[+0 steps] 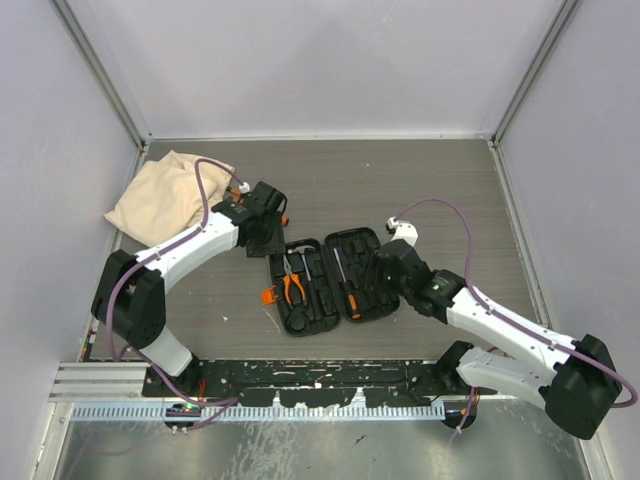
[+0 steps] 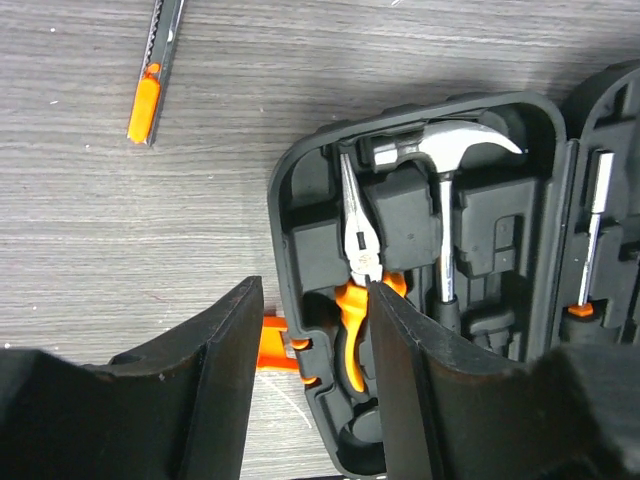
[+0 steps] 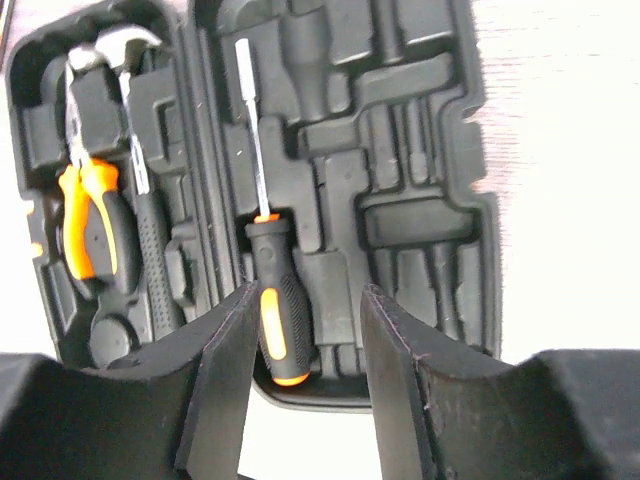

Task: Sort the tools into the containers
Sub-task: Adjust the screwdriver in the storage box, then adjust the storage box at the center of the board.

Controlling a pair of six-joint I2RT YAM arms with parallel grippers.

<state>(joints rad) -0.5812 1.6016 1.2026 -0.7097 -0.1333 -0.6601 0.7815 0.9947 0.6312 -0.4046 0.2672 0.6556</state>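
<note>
We're over the open black tool case (image 1: 366, 248) in the middle of the table (image 1: 450, 190), and it's partly filled. In the left half the pliers (image 2: 357, 262) lie in their moulded slot, and the claw hammer (image 2: 441, 190) sits just to their right. In the right half there's one screwdriver (image 3: 268, 262) bedded down, tip to the far side, handle to the near side.

The right gripper (image 3: 305, 300) hangs to the right of that handle. Its jaws stand wider than the grip and hold nothing, so we'd call that tool placed. The left gripper (image 2: 315, 300) is likewise parted and empty, poised at the far-left corner of the case near the pliers' tips.

What's left? Most recesses in the right half are bare. One slim orange-and-grey tool (image 2: 150, 85) lies loose on the table, left of the case in the left wrist view, and we judge it the next pick. A beige cloth bag (image 1: 165, 190) rests at the far left, and we can't tell what's in it. By our reckoning we're under halfway.
</note>
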